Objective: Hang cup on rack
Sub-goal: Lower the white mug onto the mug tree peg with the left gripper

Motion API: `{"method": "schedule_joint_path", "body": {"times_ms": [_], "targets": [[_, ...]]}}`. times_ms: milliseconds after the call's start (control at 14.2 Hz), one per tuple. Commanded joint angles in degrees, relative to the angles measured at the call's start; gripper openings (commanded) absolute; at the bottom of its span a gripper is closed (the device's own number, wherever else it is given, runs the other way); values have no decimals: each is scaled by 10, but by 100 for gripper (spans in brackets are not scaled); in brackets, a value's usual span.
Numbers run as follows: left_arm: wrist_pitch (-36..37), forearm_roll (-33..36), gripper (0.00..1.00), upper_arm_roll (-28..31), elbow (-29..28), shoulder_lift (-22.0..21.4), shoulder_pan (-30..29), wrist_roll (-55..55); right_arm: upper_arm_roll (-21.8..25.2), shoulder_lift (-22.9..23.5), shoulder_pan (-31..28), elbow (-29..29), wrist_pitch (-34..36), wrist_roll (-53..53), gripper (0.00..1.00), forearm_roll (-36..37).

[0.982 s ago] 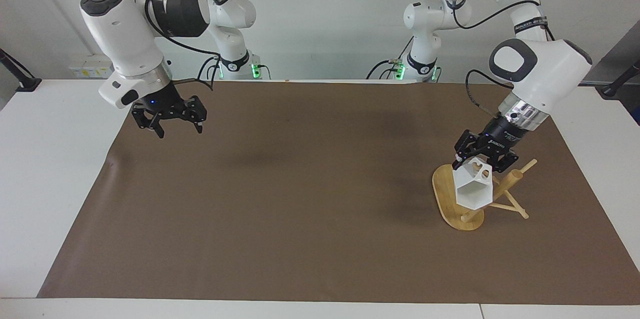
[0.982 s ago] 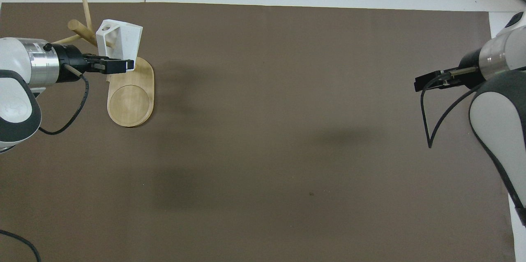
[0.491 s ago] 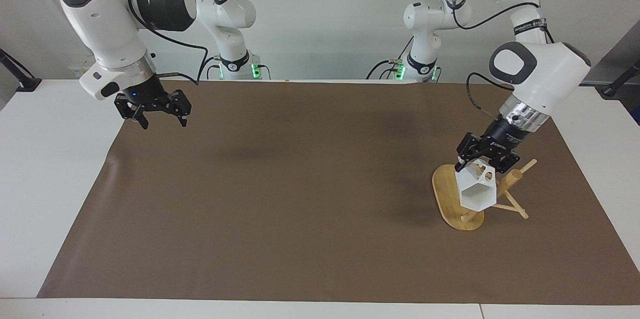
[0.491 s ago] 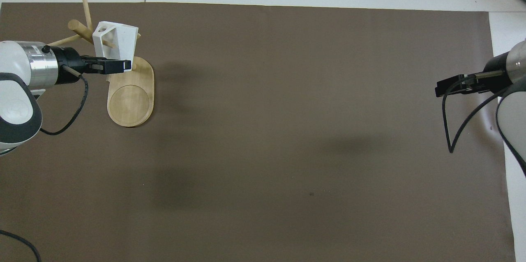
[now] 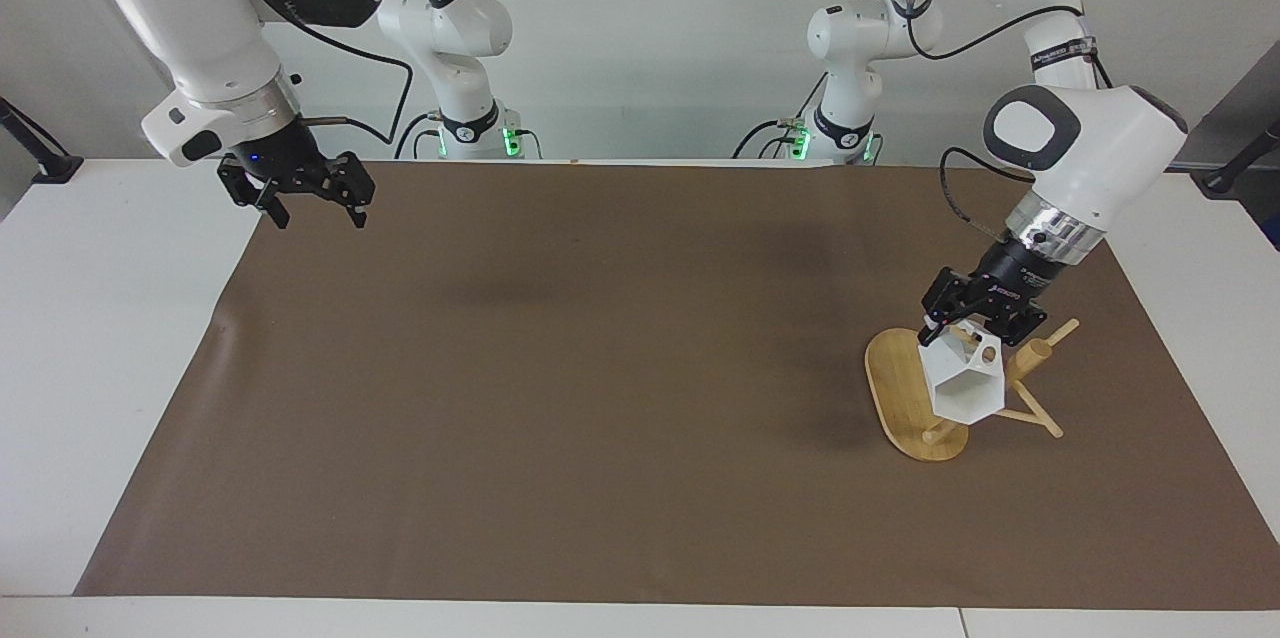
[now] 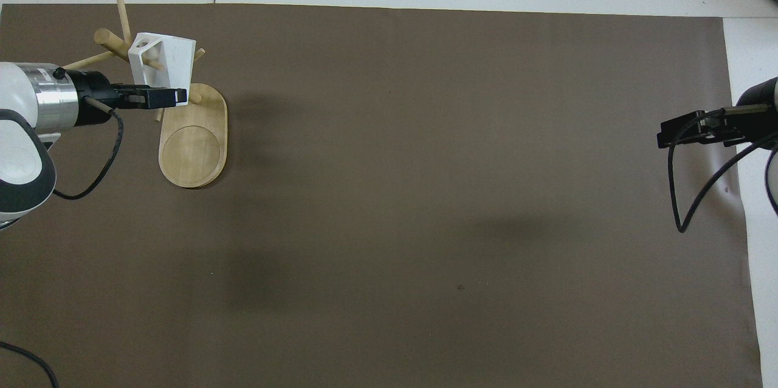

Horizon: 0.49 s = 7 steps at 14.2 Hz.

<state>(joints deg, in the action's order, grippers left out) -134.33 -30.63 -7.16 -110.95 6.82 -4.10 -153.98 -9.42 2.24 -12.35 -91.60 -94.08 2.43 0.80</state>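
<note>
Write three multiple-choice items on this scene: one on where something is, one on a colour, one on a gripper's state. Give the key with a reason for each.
1. Where is the rack?
A. toward the left arm's end of the table
B. toward the right arm's end
C. mid-table

2. What colour is the cup?
A. red
B. white
C. black

3. What state is the left gripper in?
A. open over bare mat
B. open, resting on the rack's base
C. shut on the cup

Key:
1 A, the rack stands below the left arm in the facing view.
2 B, its faceted body is white against the bamboo.
3 C, its fingertips clamp the cup by its handle at the rack's pegs, while the right gripper waits open over the mat's edge.
</note>
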Motion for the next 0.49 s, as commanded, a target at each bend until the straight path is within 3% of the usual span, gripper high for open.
{"method": "schedule_joint_path", "body": {"times_ms": [0,421], "targets": [[-21,2,0,-2,-30,-21,3,-12,4,-11,-4,3,11,-1,100,-4],[-18,0,0,-3,-36,-23,1,-11,5,-14,-2,-2,5,-1,100,-3]]}}
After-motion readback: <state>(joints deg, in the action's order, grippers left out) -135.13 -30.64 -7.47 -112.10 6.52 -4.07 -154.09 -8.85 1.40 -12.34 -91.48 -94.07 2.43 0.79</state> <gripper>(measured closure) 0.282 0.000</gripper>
